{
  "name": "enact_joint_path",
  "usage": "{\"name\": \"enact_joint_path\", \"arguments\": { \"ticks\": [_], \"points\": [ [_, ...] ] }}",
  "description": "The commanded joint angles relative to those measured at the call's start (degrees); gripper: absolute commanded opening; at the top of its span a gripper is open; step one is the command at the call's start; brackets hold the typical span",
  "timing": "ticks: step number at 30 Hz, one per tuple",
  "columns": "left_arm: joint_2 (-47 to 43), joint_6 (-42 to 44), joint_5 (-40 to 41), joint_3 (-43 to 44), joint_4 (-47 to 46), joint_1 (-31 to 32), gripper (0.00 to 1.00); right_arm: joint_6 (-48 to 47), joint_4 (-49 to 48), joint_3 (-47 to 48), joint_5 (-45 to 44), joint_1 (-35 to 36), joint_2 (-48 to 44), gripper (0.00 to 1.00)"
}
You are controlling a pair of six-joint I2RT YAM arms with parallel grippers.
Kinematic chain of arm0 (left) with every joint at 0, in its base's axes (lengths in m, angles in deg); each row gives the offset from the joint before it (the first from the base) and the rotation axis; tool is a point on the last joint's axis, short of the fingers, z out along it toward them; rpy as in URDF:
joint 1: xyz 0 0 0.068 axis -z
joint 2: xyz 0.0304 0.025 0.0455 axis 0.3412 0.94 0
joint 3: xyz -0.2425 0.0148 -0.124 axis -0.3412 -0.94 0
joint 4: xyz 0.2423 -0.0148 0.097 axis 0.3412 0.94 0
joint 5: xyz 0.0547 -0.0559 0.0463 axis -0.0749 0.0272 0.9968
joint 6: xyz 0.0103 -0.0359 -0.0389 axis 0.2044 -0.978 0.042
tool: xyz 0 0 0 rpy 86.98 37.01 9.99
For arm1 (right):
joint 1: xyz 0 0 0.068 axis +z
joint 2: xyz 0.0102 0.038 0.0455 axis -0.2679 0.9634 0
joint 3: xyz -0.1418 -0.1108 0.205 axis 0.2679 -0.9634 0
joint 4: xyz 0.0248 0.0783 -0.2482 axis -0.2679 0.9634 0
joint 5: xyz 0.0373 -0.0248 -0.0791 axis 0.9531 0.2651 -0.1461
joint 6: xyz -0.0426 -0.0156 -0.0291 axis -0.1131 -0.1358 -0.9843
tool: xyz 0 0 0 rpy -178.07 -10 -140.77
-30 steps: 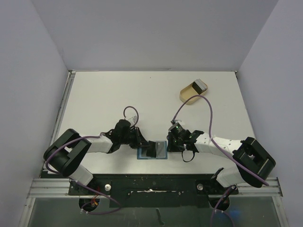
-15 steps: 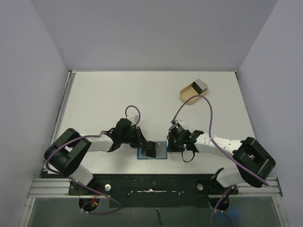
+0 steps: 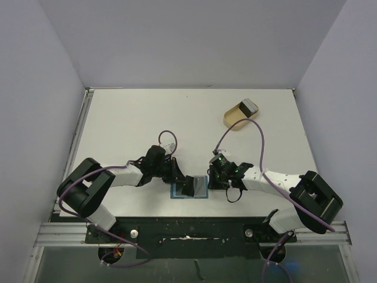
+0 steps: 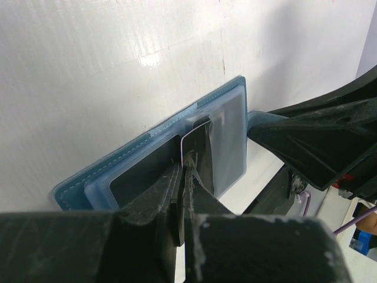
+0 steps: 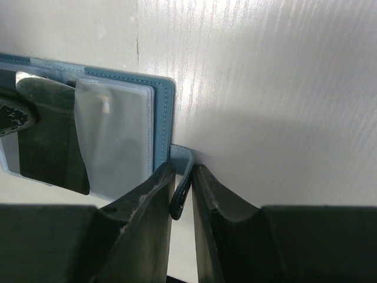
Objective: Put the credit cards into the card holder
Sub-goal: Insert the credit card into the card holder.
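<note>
Blue soft bifold card holder (image 5: 164, 118) is lying open and flat on the white table (image 3: 129, 130), near edge, centre, between the two arms.

Left gripper (image 4: 187, 171) is reaching in from the left. Its jaws are pressed together and pinching the edge of a thin flat grey credit card (image 4: 199, 141), which is looking dark and glossy from this angle. The card is tilting over the card holder, with its right edge meeting the clear plastic pocket (image 4: 228, 135) on the holder's right half. Can't tell how far in it is sitting.

Right gripper (image 5: 182, 177) is coming in from the right, low to the table. Its jaws are nearly closed and squeezing the holder's small blue closing tab (image 5: 179, 197), which is sticking out from the holder's right edge and curling upward between the fingers.

The two grippers are working close together, one at each end of the holder, not touching.

The tan oval dish (image 3: 234, 118) is sitting well apart at far right, with a second grey card (image 3: 248, 107) leaning on its far right rim.
</note>
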Motion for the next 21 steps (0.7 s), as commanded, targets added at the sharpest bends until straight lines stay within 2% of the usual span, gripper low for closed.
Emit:
{"name": "enact_joint_path", "arguments": {
  "ticks": [1,8,21],
  "points": [
    [1.4,2.9,0.4,0.2,5.4,-0.2,0.00,0.5,0.3,0.7,-1.0,0.6,-0.5,0.20],
    [0.2,3.5,0.3,0.0,7.4,-0.5,0.00,0.5,0.5,0.5,-1.3,0.6,-0.6,0.20],
    [-1.6,0.8,1.4,-2.4,3.7,-0.8,0.00,1.0,0.5,0.2,-1.2,0.7,-0.9,0.20]
  ]
}}
